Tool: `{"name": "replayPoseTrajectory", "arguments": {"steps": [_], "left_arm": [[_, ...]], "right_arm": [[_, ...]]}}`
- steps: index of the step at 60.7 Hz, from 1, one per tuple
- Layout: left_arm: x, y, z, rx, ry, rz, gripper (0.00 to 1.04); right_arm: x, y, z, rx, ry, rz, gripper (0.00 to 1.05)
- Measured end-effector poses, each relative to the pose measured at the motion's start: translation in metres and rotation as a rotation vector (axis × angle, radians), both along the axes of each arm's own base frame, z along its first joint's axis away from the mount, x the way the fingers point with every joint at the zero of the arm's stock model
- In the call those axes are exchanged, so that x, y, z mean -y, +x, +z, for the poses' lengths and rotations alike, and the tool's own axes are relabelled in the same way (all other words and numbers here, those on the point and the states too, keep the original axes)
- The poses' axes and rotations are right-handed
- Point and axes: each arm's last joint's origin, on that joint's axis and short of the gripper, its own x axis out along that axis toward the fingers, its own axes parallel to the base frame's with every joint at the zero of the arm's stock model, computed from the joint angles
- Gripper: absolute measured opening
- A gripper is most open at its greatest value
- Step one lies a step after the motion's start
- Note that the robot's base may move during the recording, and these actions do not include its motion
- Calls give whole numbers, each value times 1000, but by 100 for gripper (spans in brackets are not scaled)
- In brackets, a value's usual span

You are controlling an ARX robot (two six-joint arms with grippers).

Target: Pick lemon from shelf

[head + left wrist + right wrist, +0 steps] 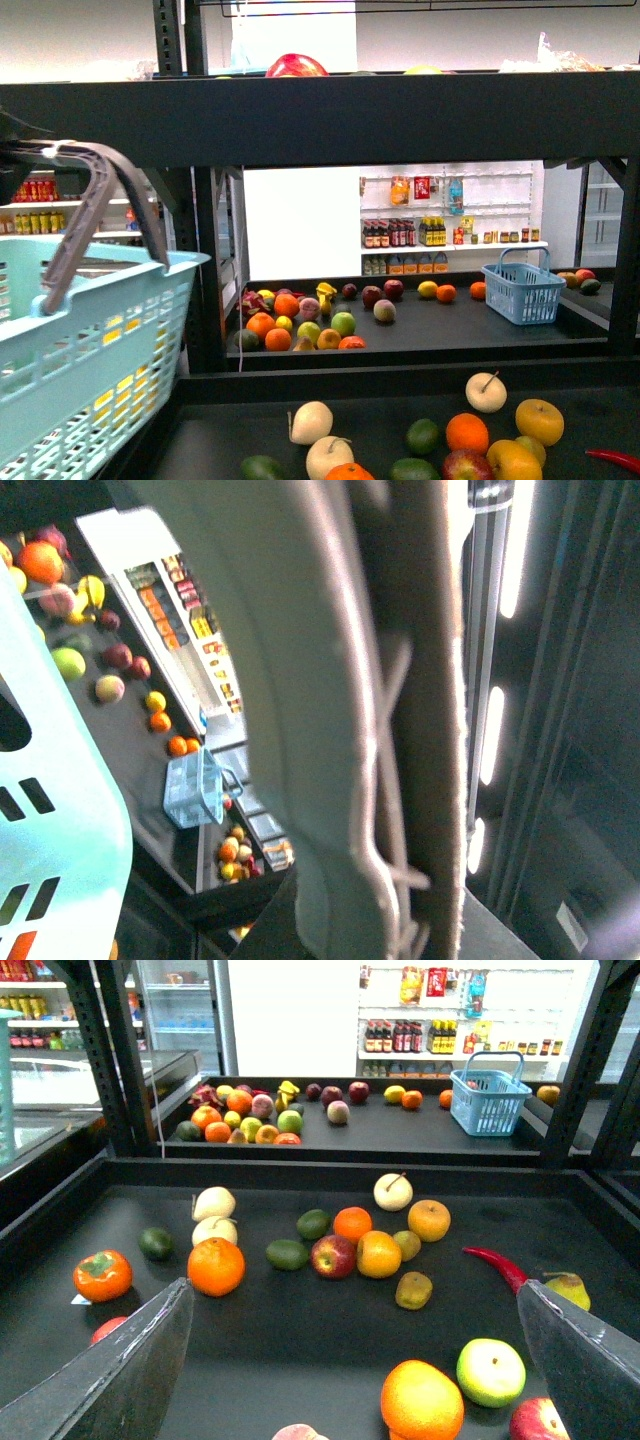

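The dark shelf [400, 112] has a low tier [300, 1345] strewn with fruit. No plain-yellow oval fruit is clear on this tier. A small yellow fruit that may be the lemon [427, 289] lies beside an orange on the rack tier further back; it also shows in the right wrist view [395, 1093]. My right gripper [352, 1288] is open and empty above the low tier, with an orange-yellow fruit [421, 1400] and a green apple [490, 1371] between its fingers [110, 1380]. My left gripper [15, 160] is shut on the grey handle [100, 200] of a light blue basket [90, 340].
The low tier holds oranges [215, 1266], a red apple [334, 1256], a larger yellow-orange round fruit [428, 1220], pale pears [393, 1191], avocados [288, 1254] and a red chilli [495, 1262]. A small blue basket [522, 290] stands on the back tier. White store shelving [450, 235] is behind.
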Motion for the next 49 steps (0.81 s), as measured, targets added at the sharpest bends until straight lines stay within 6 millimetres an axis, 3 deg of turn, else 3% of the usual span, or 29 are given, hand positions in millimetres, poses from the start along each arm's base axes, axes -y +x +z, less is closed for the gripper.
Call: {"name": "replayPoseTrajectory", "arguments": {"steps": [18, 37, 38, 39, 49], "left_arm": [[-76, -5, -34, -4, -56, 107, 8], [-121, -16, -56, 46, -88, 160, 8], [-142, -19, -80, 36, -96, 174, 8], [-148, -20, -90, 16, -109, 174, 8], [-159, -22, -113, 28, -104, 128, 8]], "right_arm": [[0, 0, 0, 0, 0, 0, 97], [0, 0, 0, 0, 0, 0, 97], [0, 0, 0, 0, 0, -1, 97], [0, 0, 0, 0, 0, -1, 97], [0, 0, 0, 0, 0, -3, 97]]}}
